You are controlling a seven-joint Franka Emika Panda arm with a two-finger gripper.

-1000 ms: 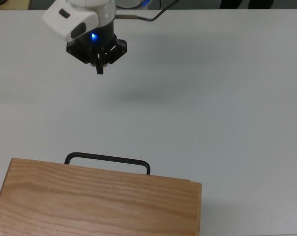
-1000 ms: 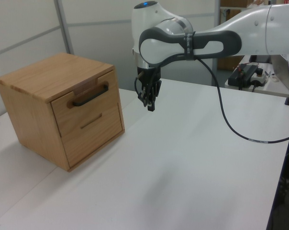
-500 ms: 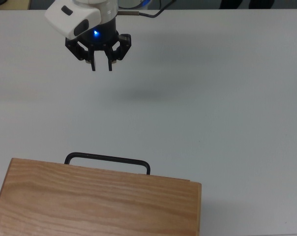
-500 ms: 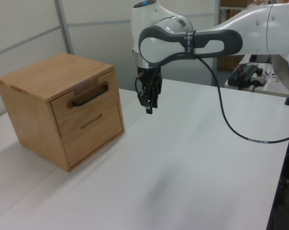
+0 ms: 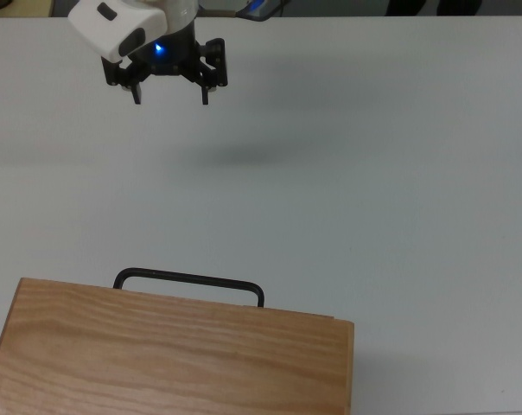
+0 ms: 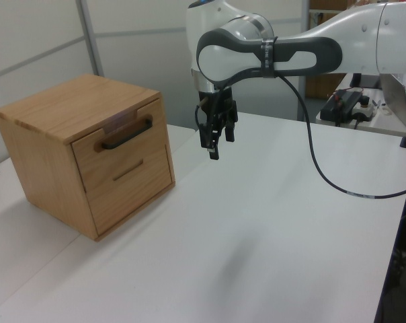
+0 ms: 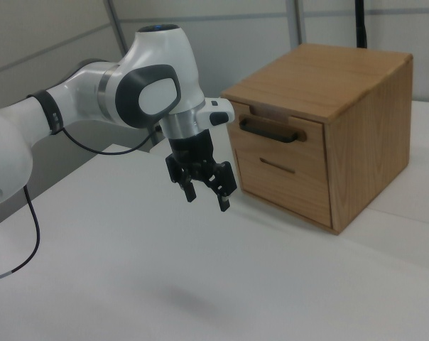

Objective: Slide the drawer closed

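The light wooden drawer with its long thin black bar handle sits near-flush in the oak cabinet at the left view's left, lower left in the top view. Looks closed or nearly so. Your black two-finger gripper, upper left of the top view, is well apart from the handle, above the white table. Jaws shut a few seconds ago, now spread wide, holding nothing. Reads as release and retreat; task probably done.

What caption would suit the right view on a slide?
Robot gripper, fingers spread, hangs above the white table apart from a wooden cabinet's drawer.
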